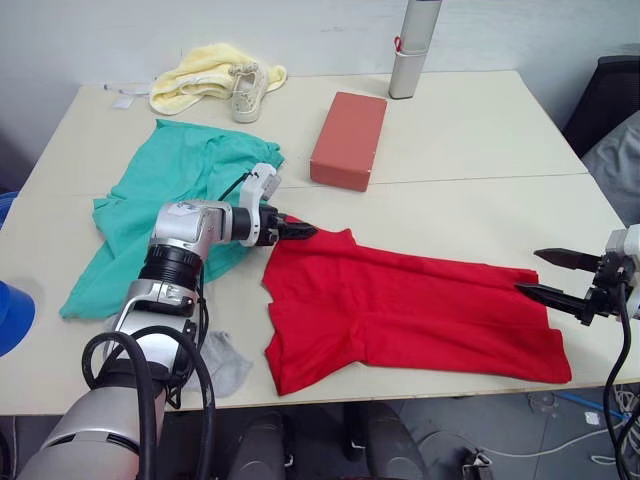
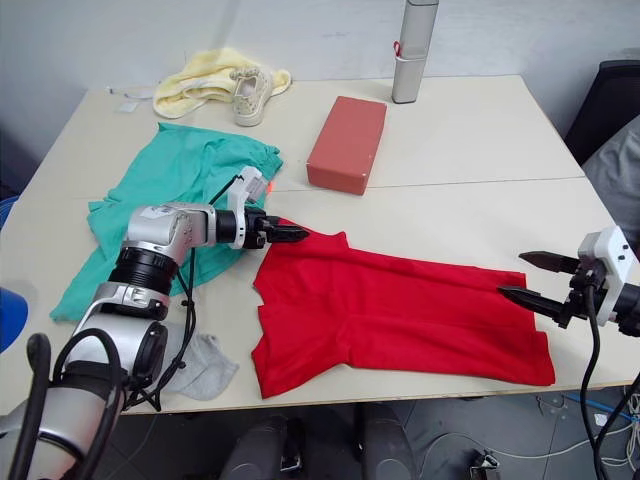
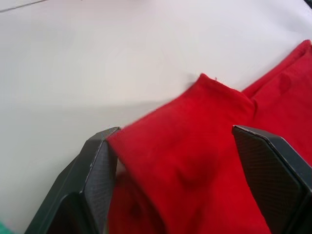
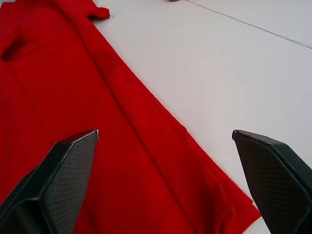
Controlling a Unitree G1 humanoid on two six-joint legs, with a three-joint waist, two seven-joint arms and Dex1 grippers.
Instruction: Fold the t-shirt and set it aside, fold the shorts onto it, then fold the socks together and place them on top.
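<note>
The red t-shirt [image 1: 400, 310] lies spread along the table's front half, its hem end toward the right. My left gripper [image 1: 300, 230] sits at the shirt's upper-left sleeve corner, open, with red cloth [image 3: 195, 161] bunched between its fingers. At the shirt's right end, just over the hem corner, my right gripper [image 1: 548, 275] is open and holds nothing. The teal shorts [image 1: 170, 190] lie crumpled on the table's left side, partly under my left arm. A grey sock [image 1: 225, 365] shows at the front edge, beside that arm.
A brick-red box [image 1: 348, 140] stands behind the t-shirt. At the far left corner are a yellow towel [image 1: 200, 75] and a beige sneaker [image 1: 247, 92]. A grey cylinder [image 1: 412, 50] stands at the back edge. A dark chair [image 1: 610, 100] is off the right side.
</note>
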